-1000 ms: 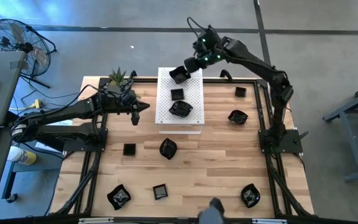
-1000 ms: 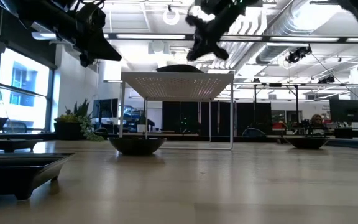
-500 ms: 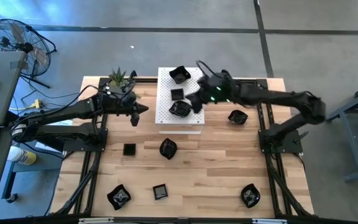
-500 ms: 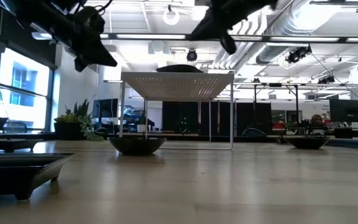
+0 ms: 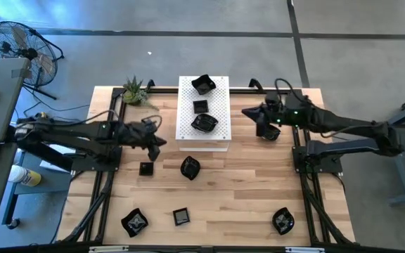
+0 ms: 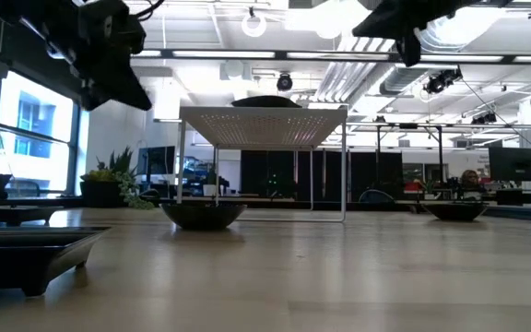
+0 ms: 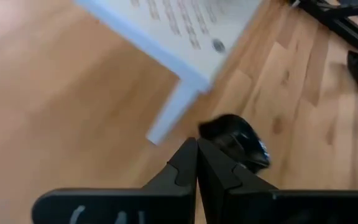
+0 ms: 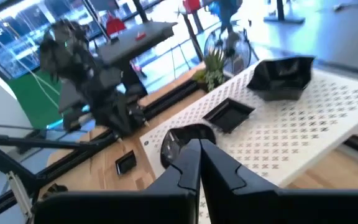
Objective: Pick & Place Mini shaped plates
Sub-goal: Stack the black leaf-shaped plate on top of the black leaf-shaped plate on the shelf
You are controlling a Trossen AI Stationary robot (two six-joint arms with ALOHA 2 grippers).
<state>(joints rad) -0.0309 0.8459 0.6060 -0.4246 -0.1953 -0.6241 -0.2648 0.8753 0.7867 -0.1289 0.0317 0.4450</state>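
Plank table [image 5: 245, 190] carries scattered black plates [image 5: 190, 167] and white board [image 5: 220, 105]; both claws pinched empty.

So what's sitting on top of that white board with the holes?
Three small black dishes sit in a row on the white board: one at the far end, one in the middle, one nearest. No arm covers it.

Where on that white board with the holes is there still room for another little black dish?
The white perforated board is crowded down its middle: three black dishes sit in a line, filling the far, central and near parts. A thin strip at its near end, toward the front edge, is bare. On the wooden table, the stretch between the board and the front dishes holds two more dishes.
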